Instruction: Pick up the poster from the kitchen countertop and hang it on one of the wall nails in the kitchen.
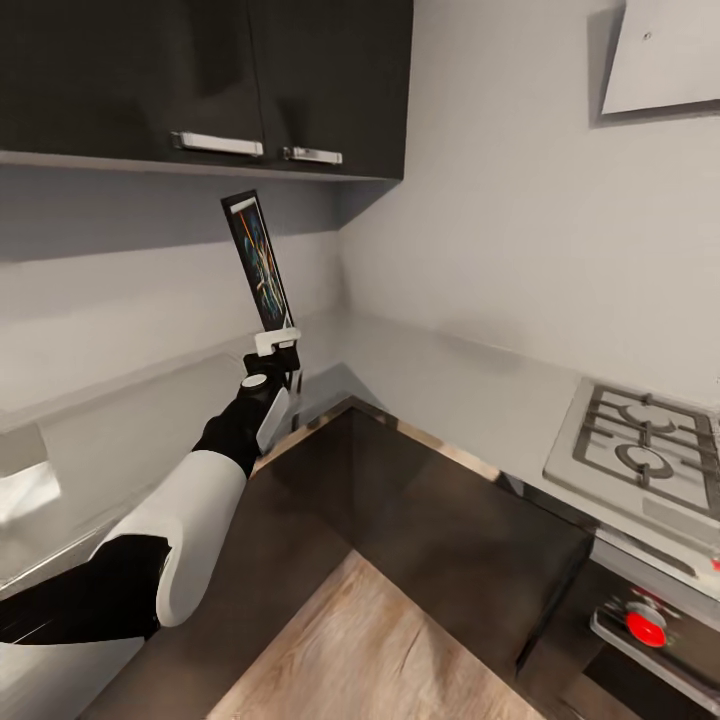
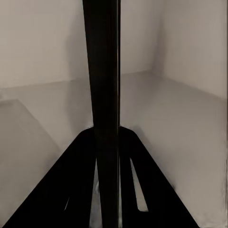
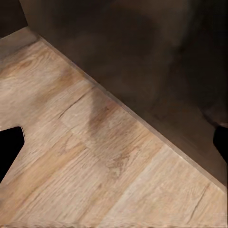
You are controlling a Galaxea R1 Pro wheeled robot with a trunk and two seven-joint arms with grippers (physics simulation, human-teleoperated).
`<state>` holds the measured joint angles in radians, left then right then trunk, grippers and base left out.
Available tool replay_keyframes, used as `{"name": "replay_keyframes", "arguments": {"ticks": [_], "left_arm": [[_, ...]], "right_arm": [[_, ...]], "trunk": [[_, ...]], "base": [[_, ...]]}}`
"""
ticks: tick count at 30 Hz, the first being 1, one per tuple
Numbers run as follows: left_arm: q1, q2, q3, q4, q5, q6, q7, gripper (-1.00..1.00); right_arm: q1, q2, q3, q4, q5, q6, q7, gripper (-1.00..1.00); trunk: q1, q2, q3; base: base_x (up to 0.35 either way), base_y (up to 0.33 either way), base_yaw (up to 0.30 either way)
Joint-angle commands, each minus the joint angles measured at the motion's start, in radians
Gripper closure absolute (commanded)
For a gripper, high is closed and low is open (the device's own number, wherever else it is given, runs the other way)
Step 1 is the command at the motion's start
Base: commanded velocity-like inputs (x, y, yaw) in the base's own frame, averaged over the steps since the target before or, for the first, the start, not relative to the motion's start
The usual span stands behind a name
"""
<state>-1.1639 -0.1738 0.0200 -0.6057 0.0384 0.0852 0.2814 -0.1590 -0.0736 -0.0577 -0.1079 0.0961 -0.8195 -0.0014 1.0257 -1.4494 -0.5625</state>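
— What's on my screens, biggest first?

— From the head camera I see the kitchen corner: the grey L-shaped countertop [image 1: 430, 375] runs along both walls, over dark cabinet fronts [image 1: 440, 520], with wood floor [image 1: 380, 650] below. Dark wall cabinets [image 1: 200, 80] hang at upper left. The gas hob [image 1: 640, 455] is cut off by the right edge, and so is a red knob [image 1: 646, 627] beneath it.

— And the arm?

— My left arm [image 1: 180, 530] reaches toward the corner. The left gripper [image 1: 277, 342] is clenched on the bottom edge of the poster [image 1: 258, 260], held upright above the countertop and clear of it, just short of the wall. Its print is foreshortened; I can make out only colours on dark.

— The wrist cameras?

— On the left wrist I see the poster [image 2: 105, 95] edge-on, a dark bar between the fingers [image 2: 57, 190]. On the right wrist I see floor [image 3: 95, 156] and a dark cabinet front [image 3: 156, 61]; black finger tips [image 3: 9, 147] are cropped at the edges, and I cannot tell whether that gripper is open.
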Motion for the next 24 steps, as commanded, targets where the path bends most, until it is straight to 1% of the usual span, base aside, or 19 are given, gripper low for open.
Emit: {"name": "replay_keyframes", "arguments": {"ticks": [1, 24], "left_arm": [[0.0, -0.001, 0.001, -0.002, 0.002, 0.005, 0.004, 1.0], [0.0, -0.001, 0.001, 0.0, 0.003, 0.005, 0.003, 1.0]], "right_arm": [[-0.001, 0.0, -0.007, 0.001, 0.01, -0.003, 0.0, -1.0], [-0.001, -0.001, -0.007, 0.0, 0.009, -0.003, 0.0, -1.0]], "trunk": [[-0.001, -0.001, -0.001], [-0.001, -0.001, -0.001]], "base": [[-0.338, 0.0, 0.0], [-0.338, 0.0, 0.0]]}}
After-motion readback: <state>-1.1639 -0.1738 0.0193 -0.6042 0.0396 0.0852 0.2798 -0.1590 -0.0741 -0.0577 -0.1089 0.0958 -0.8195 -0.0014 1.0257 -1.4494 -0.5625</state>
